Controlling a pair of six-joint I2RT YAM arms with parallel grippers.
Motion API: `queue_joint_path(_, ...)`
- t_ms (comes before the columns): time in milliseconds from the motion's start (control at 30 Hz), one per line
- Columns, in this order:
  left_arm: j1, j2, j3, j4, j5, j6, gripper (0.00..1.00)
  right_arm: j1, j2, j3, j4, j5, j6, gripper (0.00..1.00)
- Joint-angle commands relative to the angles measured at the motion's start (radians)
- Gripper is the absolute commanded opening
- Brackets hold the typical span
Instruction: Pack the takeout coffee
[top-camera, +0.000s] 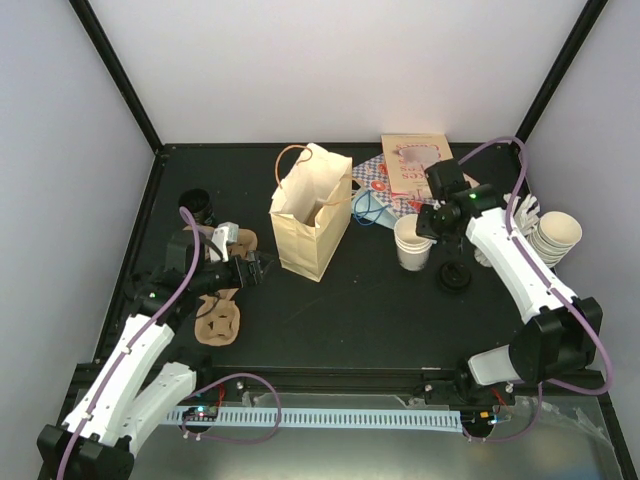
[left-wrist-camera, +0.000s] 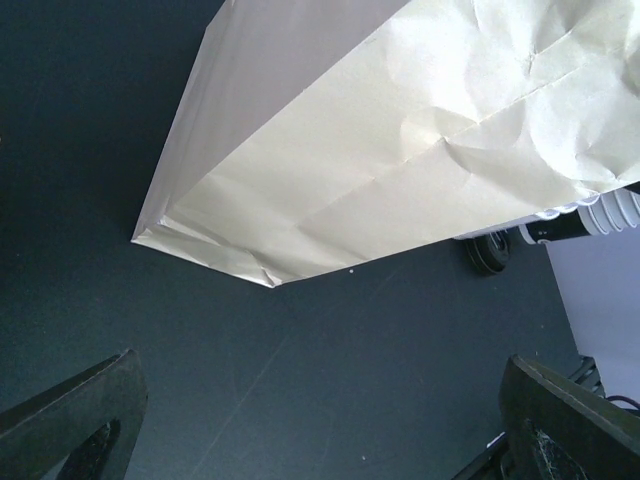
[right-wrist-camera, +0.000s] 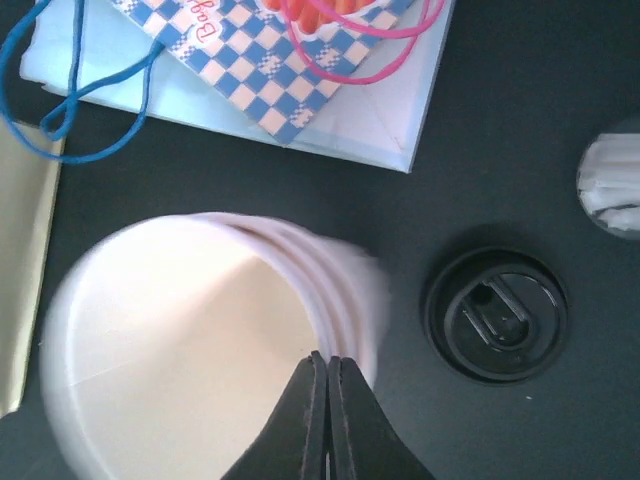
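**A:** The takeout coffee sits at the far left. A small cream-white paper cup (right-wrist-camera: 190, 340), blurred, tops a nested stack right of the tall tan paper bag (top-camera: 310, 225). A round black plastic lid (right-wrist-camera: 495, 315) lies flat, farther right.

**B:** Right gripper (right-wrist-camera: 328, 360) is pinched tight on that cup's rim. Any writing?

**A:** Red script beginning "Ba" on the flat blue-checked paper bag (right-wrist-camera: 240, 60), behind-right of the tan one.

**B:** Tan bag upright, mouth open. Left gripper (left-wrist-camera: 320, 380) spread wide at its near-left corner.

takeout coffee (top-camera: 196, 205) | black lid on, cup body barely visible | upright | far-left of table (top-camera: 350, 320)
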Motion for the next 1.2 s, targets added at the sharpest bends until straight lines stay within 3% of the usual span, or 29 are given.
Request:
queue_joint_path(0, -0.010, -0.016, 0.002, 0.023, 0.012, -0.009, 0.99, -0.010, -0.009, 0.053, 0.028, -0.192, -0.080, 0.01)
queue_joint_path(33, -0.010, -0.014, 0.008, 0.015, 0.014, -0.009, 0.99, -0.010, -0.020, 0.038, 0.052, -0.224, -0.125, 0.01)
queue_joint_path(133, -0.011, -0.017, 0.015, 0.004, 0.010, -0.004, 0.99, -0.020, -0.042, -0.005, 0.018, 0.200, 0.076, 0.01)
queue_joint_path(167, -0.011, -0.021, 0.011, 0.009, 0.007, -0.002, 0.99, -0.026, -0.027, 0.021, -0.003, 0.098, 0.064, 0.01)
queue_joint_path(233, -0.011, -0.022, 0.013, 0.001, 0.008, -0.001, 0.99, -0.022, -0.017, 0.026, 0.063, -0.236, -0.117, 0.01)
queue_joint_path(267, -0.011, -0.023, 0.015, -0.004, 0.009, -0.002, 0.99, -0.021, -0.029, 0.007, 0.072, -0.207, -0.144, 0.01)
queue_joint_path(333, -0.011, -0.028, 0.018, -0.005, 0.009, -0.001, 0.99, -0.031, -0.032, -0.042, 0.035, 0.168, -0.013, 0.01)
queue_joint_path(367, -0.011, -0.032, 0.014, -0.002, 0.005, 0.000, 0.99, -0.047, -0.008, -0.015, -0.023, 0.217, 0.071, 0.01)
queue_joint_path(467, -0.012, -0.032, 0.013, 0.001, 0.007, -0.001, 0.99, -0.043, 0.007, 0.011, 0.064, -0.245, -0.109, 0.01)
queue_joint_path(500, -0.012, -0.031, 0.014, -0.001, 0.013, -0.001, 0.99, -0.043, -0.010, -0.020, 0.092, -0.204, -0.132, 0.01)
queue_joint_path(567, -0.013, -0.032, 0.015, -0.001, 0.010, 0.000, 0.99, -0.049, -0.020, -0.048, 0.046, 0.079, 0.038, 0.01)
queue_joint_path(667, -0.013, -0.034, 0.015, -0.007, 0.008, 0.001, 0.99, -0.048, -0.014, -0.011, 0.095, -0.318, -0.120, 0.01)
queue_joint_path(700, -0.013, -0.035, 0.014, -0.009, 0.009, -0.001, 0.99, -0.050, -0.027, -0.021, 0.099, -0.259, -0.124, 0.01)
queue_joint_path(767, -0.013, -0.040, 0.012, -0.007, 0.009, 0.001, 0.99, -0.054, -0.039, -0.016, 0.038, 0.051, -0.039, 0.01)
queue_joint_path(800, -0.014, -0.043, 0.011, -0.008, 0.004, 0.006, 0.99, -0.057, -0.038, -0.001, 0.017, 0.069, -0.041, 0.01)
queue_joint_path(900, -0.014, -0.047, 0.012, -0.013, 0.003, 0.007, 0.99, -0.057, -0.052, 0.005, 0.045, -0.050, -0.072, 0.01)
queue_joint_path(1167, -0.014, -0.049, 0.014, -0.017, 0.001, 0.011, 0.99, -0.057, -0.079, 0.059, 0.006, -0.055, -0.075, 0.01)
